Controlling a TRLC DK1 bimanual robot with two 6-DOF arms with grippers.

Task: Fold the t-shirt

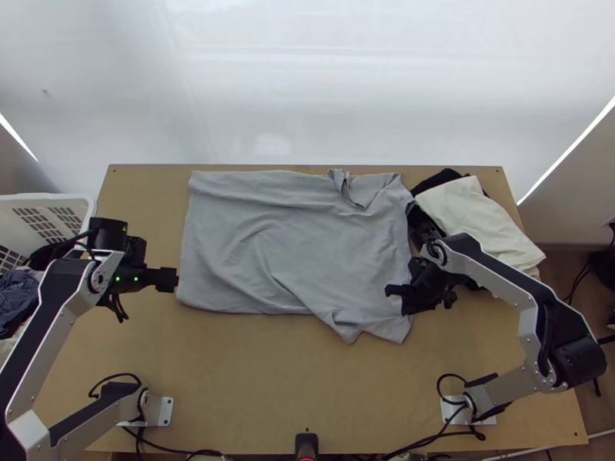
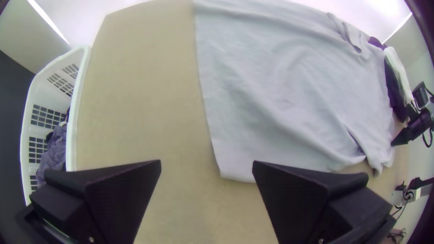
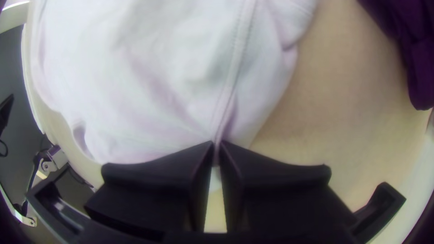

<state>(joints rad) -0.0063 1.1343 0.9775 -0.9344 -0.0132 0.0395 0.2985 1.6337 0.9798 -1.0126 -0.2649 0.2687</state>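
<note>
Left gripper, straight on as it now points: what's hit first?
Left gripper likely meets the light wooden tabletop just beside the grey cloth t-shirt; one of its open jaws might catch the shirt's corner. Height is unclear.

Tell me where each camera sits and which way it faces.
Top view: fixed high over the table's near edge, looking steeply down on the t-shirt; both arms and their bases show.
Left wrist view: on the left arm, looking down across the t-shirt and the white basket; the open left gripper shows.
Right wrist view: on the right arm, looking closely down on the t-shirt; the right gripper shows, pinching it.
Top and left wrist views share the basket.
</note>
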